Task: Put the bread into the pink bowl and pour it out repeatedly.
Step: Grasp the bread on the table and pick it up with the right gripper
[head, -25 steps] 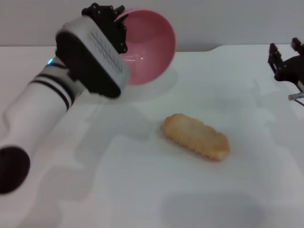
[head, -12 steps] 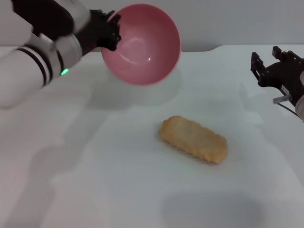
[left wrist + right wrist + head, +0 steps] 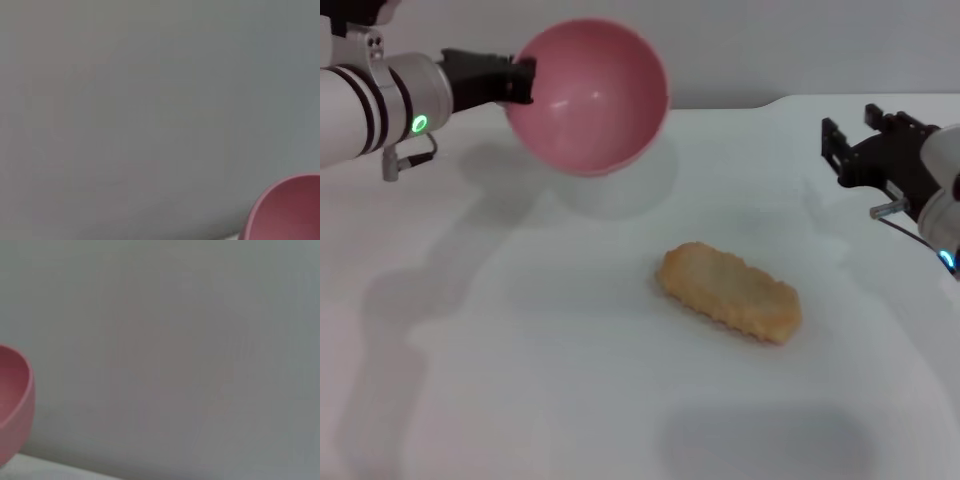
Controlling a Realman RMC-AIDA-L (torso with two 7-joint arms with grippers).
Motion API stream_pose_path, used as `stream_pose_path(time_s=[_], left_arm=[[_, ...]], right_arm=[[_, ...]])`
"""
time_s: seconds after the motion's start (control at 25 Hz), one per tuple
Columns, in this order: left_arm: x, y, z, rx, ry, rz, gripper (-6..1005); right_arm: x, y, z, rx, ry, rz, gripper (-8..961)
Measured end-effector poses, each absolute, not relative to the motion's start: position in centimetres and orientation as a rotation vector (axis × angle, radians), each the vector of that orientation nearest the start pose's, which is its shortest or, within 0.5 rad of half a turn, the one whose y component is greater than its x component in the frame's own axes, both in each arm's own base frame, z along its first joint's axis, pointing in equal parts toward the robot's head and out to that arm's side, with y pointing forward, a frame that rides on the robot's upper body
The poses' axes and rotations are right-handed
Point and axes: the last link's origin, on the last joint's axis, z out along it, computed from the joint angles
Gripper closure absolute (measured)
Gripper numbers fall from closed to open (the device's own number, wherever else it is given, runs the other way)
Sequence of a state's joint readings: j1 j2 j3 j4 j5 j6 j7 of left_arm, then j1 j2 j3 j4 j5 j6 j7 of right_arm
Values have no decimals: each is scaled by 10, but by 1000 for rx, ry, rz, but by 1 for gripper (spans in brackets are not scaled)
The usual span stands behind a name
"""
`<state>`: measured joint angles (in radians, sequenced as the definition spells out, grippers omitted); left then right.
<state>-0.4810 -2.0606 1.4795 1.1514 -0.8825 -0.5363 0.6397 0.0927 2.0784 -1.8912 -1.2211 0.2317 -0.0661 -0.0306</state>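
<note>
The bread, a golden ridged loaf, lies flat on the white table, right of centre. At the back, just left of centre, the pink bowl hangs above the table, tipped on its side and empty. My left gripper is shut on its left rim. A slice of the bowl shows in the left wrist view, and the bowl's edge in the right wrist view. My right gripper hovers open at the right edge, beyond and to the right of the bread, holding nothing.
A grey wall rises behind the table's far edge. The table's back edge steps up near the right. Nothing else lies on the tabletop.
My left arm swung back to the left, turning the bowl and carrying it slightly leftward. My right gripper moved in from the right edge. The bread stayed put.
</note>
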Motion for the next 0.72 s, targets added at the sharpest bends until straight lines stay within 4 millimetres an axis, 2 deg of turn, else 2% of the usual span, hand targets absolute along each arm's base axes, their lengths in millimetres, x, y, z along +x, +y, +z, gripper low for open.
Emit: stream_pose_path(time_s=[0.24,0.48,0.72], left_arm=[[-206,435,10,-2008,-865,-108,946],[-204,432,13,-2001,-845,-74,945],[-205,432,16,-1994,-852,-37,944]], right_arm=[[224,342,-32,-1947,729,331,445],[198,341,-26,-2014,859,208,445],[174,336,-19,-2077,894,94,445]])
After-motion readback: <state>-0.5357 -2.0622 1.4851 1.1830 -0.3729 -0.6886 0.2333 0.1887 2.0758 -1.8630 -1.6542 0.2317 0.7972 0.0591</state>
